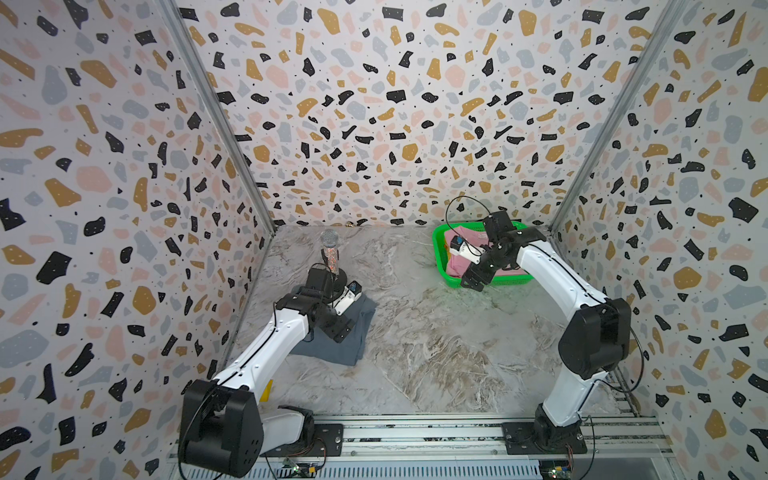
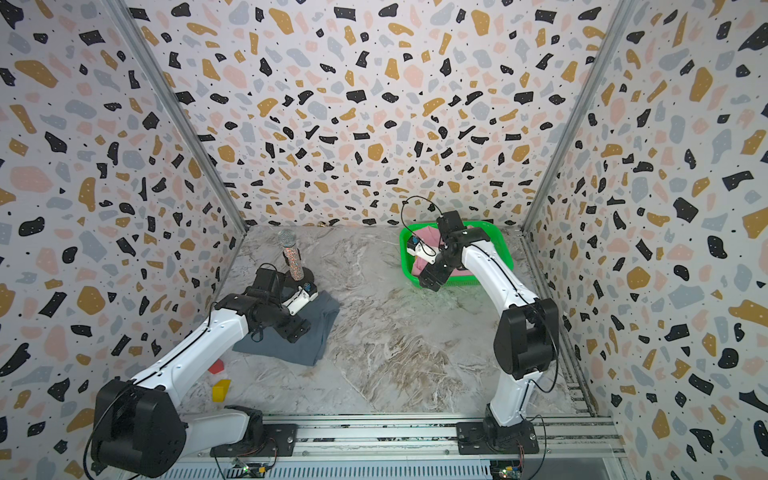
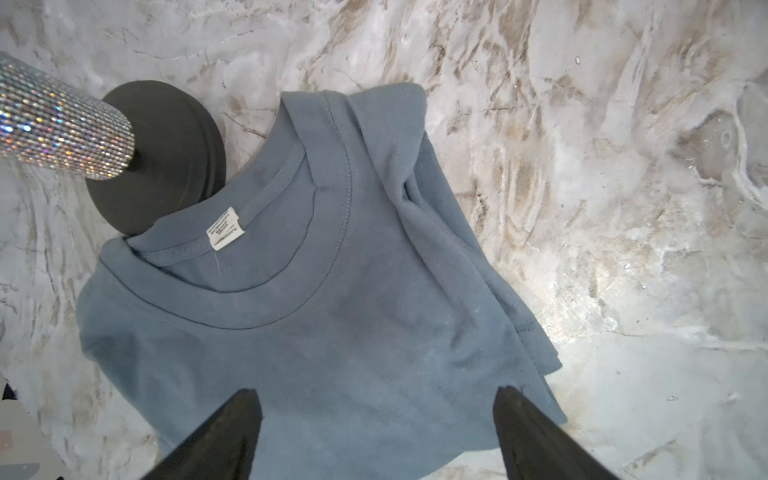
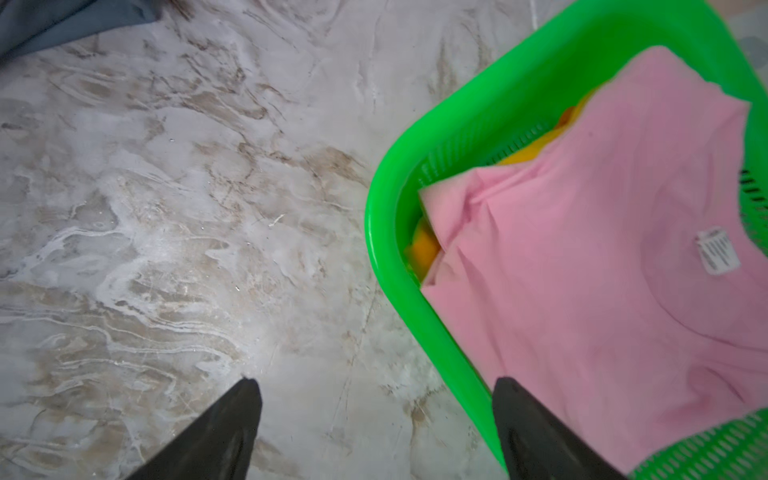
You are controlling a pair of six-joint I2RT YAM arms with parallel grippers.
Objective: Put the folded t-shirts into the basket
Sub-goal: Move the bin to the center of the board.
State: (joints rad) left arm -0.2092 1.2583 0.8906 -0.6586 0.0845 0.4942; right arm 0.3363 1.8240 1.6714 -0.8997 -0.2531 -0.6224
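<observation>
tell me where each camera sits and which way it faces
Top views: high at the front, looking down at the table; both arms show.
Left wrist: over the grey-blue t-shirt, facing down; open left gripper.
Right wrist: over the basket rim, facing down at the pink t-shirt; open right gripper.
Shared: both wrist views show the grey-blue t-shirt.
</observation>
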